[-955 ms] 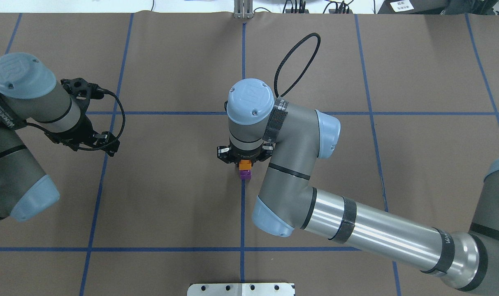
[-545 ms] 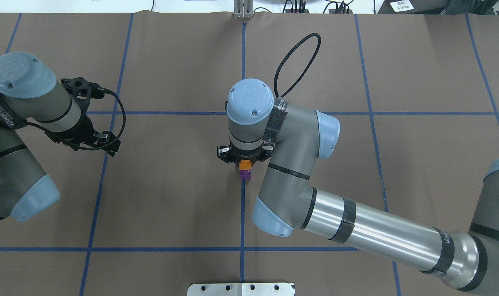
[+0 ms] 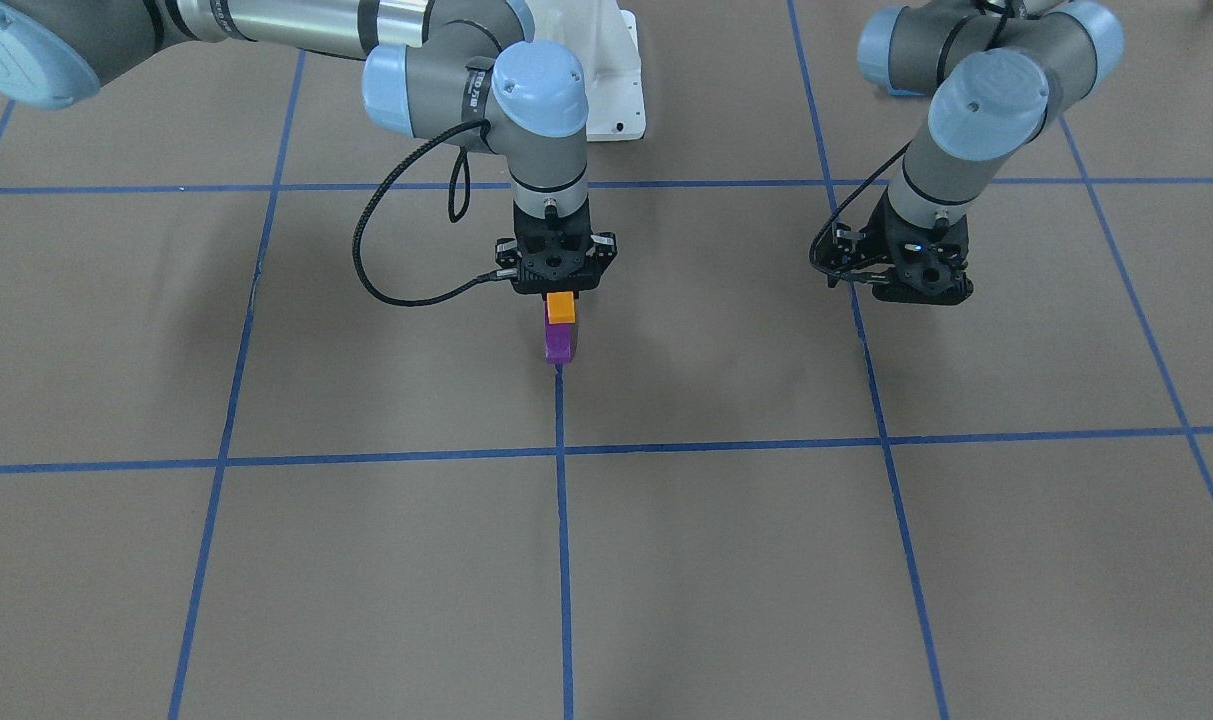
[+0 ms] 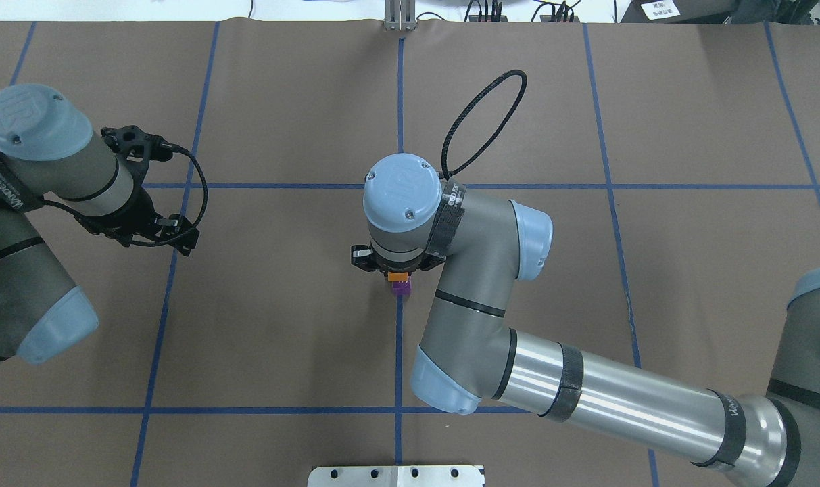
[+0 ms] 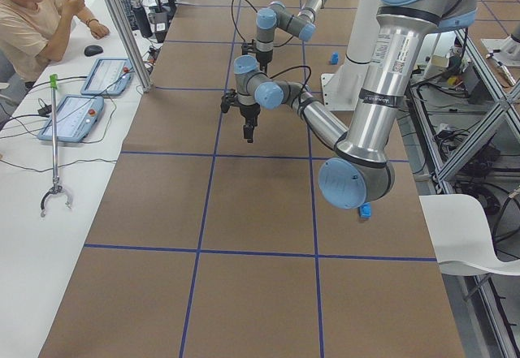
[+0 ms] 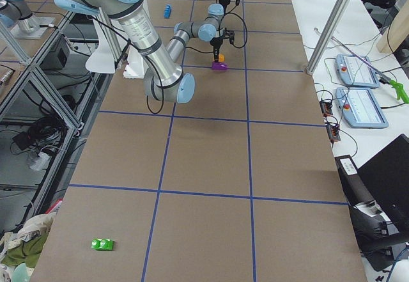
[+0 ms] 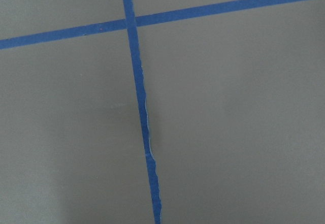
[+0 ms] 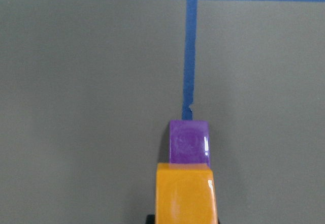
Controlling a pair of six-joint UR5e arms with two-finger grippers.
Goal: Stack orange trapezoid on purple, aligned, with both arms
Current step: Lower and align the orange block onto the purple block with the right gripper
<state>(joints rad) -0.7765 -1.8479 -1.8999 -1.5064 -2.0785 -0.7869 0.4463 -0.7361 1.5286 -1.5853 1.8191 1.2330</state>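
The orange trapezoid (image 3: 561,307) hangs in my right gripper (image 3: 558,296), which is shut on it. It sits directly over the purple block (image 3: 558,344), which stands on the table at the end of a blue tape line. I cannot tell whether the two touch. In the right wrist view the orange trapezoid (image 8: 185,193) overlaps the near edge of the purple block (image 8: 189,141). In the overhead view only a sliver of the orange trapezoid (image 4: 398,276) shows under the wrist, above the purple block (image 4: 402,289). My left gripper (image 4: 180,238) hovers far to the left and holds nothing. Its fingers are not clear.
Blue tape lines (image 4: 400,101) grid the brown table. A green block (image 6: 102,244) lies near the right end and a blue brick (image 6: 167,10) near the robot's side. A metal plate (image 4: 396,475) sits at the near edge. An operator (image 5: 36,25) sits beside the table.
My right wrist has shifted toward the robot's side, over the blocks, and now hides most of the orange trapezoid. The purple block and my left arm have stayed put.
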